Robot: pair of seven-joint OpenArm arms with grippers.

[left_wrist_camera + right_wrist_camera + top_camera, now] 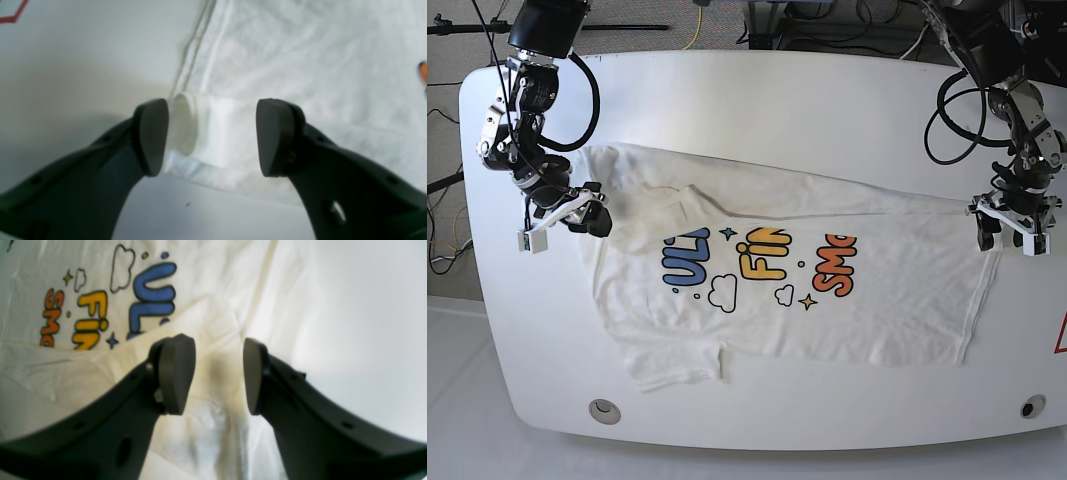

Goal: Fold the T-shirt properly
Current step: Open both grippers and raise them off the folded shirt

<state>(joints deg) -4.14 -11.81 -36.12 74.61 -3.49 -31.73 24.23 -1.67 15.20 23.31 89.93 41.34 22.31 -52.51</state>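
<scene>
White printed cotton T-shirt point(827, 310) half-folded on rounded white table point(777, 100) | left gripper point(212, 136) released over hem | right gripper point(218, 373) released at shoulder

I see T-shirt point(877, 300) white, print across its middle: blue "UL" letters point(685, 262) outlined dark, yellow "FIN" point(762, 255), orange "SM" point(832, 262). Small white clouds point(723, 293) with dark outline, one blue star point(728, 234), one yellow star point(807, 301), tiny yellow dots. Worktop point(757, 100) plain white, red line mark at its right edge point(1060, 335). My left hand point(212, 136) and right hand point(219, 375): dark grey-black, matte pads. On right wrist view cloth looks cream-tinted.
</scene>
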